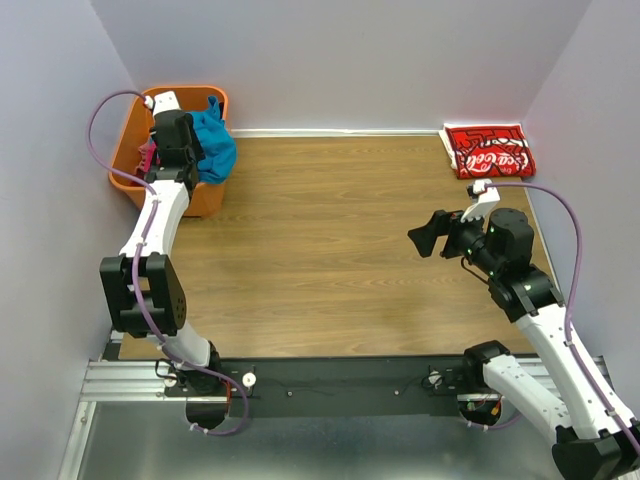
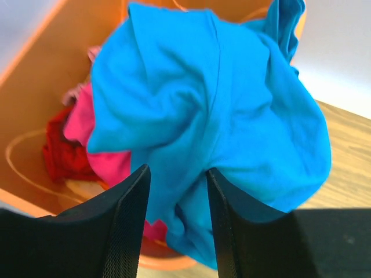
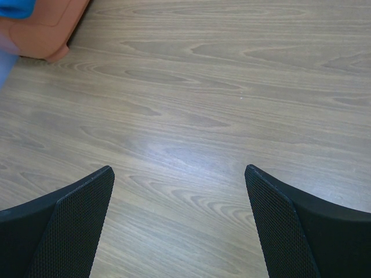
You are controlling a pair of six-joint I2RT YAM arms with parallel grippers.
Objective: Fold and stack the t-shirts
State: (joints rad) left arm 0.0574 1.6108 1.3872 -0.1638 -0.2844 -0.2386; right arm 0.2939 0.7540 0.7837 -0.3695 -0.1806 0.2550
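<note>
**Q:** Top view, where is the shirt?

**A:** My left hand (image 1: 192,150) is over the orange basket (image 1: 130,165) at the far-left corner, with the teal t-shirt (image 1: 215,145) bunched under it and spilling over the right rim. The red Coca-Cola t-shirt (image 1: 490,152) lies folded at the far-right corner. My right hand (image 1: 425,238) hangs mid-right over the table (image 1: 330,230), well apart from the basket, so the left is far nearer.

**Q:** Left wrist?

**A:** My left hand (image 2: 177,220) is partly open, closing on a fold of the teal t-shirt (image 2: 208,116), and cloth fills the gap. It's a crumpled wad, so I can't read a long axis. The magenta t-shirt (image 2: 87,124) and some red cloth (image 2: 58,153) sit lower in the basket (image 2: 35,58), left of my fingers.

**Q:** Right wrist?

**A:** My right hand (image 3: 179,220) is spread wide and holds nothing, with only table (image 3: 203,87) below. The basket (image 3: 40,29) corner shows up-left. I judge the shirt has to come rightward and toward me onto the wood.
</note>
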